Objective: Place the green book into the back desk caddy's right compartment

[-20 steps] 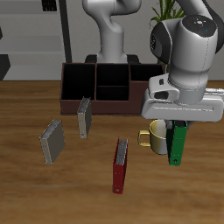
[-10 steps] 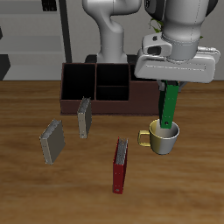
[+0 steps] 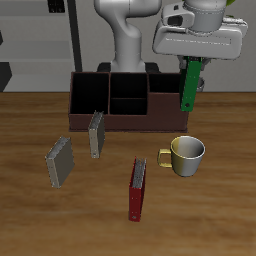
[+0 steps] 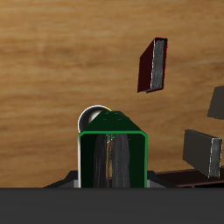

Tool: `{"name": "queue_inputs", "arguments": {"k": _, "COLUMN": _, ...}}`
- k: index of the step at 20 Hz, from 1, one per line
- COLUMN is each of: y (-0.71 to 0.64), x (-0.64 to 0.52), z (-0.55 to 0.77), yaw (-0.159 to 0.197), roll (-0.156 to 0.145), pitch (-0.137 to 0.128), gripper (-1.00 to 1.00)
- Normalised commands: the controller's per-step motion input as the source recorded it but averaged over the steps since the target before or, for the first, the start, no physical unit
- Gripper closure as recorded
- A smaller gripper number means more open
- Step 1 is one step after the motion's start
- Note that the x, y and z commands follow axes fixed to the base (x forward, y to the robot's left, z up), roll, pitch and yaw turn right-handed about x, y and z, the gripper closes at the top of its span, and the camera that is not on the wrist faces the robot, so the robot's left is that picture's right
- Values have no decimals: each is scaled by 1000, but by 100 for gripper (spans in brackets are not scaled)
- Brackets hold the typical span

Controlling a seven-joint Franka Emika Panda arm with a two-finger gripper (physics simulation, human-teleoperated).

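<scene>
My gripper [image 3: 192, 62] is shut on the top of the green book [image 3: 189, 85] and holds it upright in the air. The book hangs above the end section of the back desk caddy [image 3: 110, 120], a long dark reddish-brown box at the back of the table. The right compartment [image 3: 165, 105] is the wide bin at that end, and the book's lower edge is just over its outer wall. In the wrist view the green book [image 4: 112, 149] fills the foreground between the fingers.
A yellow mug [image 3: 187, 153] stands in front of the caddy, below the book, and also shows in the wrist view [image 4: 94, 115]. A red book [image 3: 137, 188] stands near the front edge. Two grey books [image 3: 97, 133] [image 3: 60, 160] stand beside it.
My gripper has risen and moved back with the green book, from beside and over the mug to above the caddy's end. Nothing else moved.
</scene>
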Motion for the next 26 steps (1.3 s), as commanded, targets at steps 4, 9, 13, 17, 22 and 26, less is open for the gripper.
{"name": "queue_inputs", "arguments": {"k": 4, "y": -11, "x": -665, "z": 325, "yaw": 24, "roll": 29, "pitch": -26, "gripper": 100}}
{"name": "queue_inputs", "arguments": {"k": 9, "y": 64, "x": -653, "z": 204, "yaw": 33, "roll": 37, "pitch": -28, "gripper": 100}}
{"name": "queue_inputs", "arguments": {"k": 13, "y": 10, "x": -446, "z": 141, "yaw": -18, "roll": 18, "pitch": 0, "gripper": 100}}
{"name": "queue_inputs", "arguments": {"k": 17, "y": -44, "x": -654, "z": 138, "yaw": -4, "roll": 1, "pitch": -7, "gripper": 100}}
{"name": "queue_inputs", "arguments": {"k": 22, "y": -97, "x": -481, "z": 128, "yaw": 27, "roll": -13, "pitch": -27, "gripper": 100}}
{"name": "queue_inputs", "arguments": {"k": 26, "y": -19, "x": -384, "z": 43, "yaw": 59, "roll": 0, "pitch": -25, "gripper": 100}}
